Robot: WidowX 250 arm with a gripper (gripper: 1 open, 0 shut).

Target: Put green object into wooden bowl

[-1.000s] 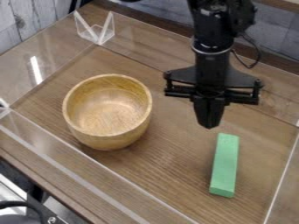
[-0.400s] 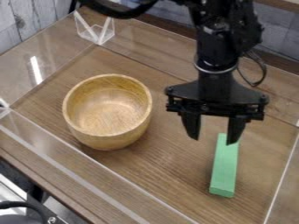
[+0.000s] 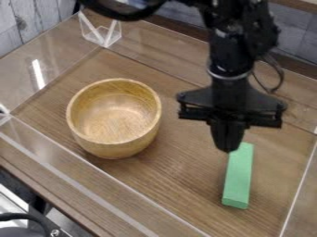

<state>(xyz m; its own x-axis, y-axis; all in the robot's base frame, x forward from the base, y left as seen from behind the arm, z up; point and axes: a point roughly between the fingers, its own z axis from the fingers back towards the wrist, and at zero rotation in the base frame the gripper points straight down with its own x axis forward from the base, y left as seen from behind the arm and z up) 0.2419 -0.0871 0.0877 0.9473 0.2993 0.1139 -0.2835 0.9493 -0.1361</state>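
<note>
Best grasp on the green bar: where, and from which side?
Grip the green bar across its narrow width, near mid-length, coming from above. It lies flat and elongated, long edges exposed, so jaws should straddle those two edges. The tool is shut just off the bar's far end; I'd open it and shift toward the middle before descending.

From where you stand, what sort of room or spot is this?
Probably a test bench or lab workspace rather than a kitchen: a black mechanical arm reaches over a wooden tabletop, with cables at the lower left edge, and just a wooden bowl and a green bar set out.
</note>
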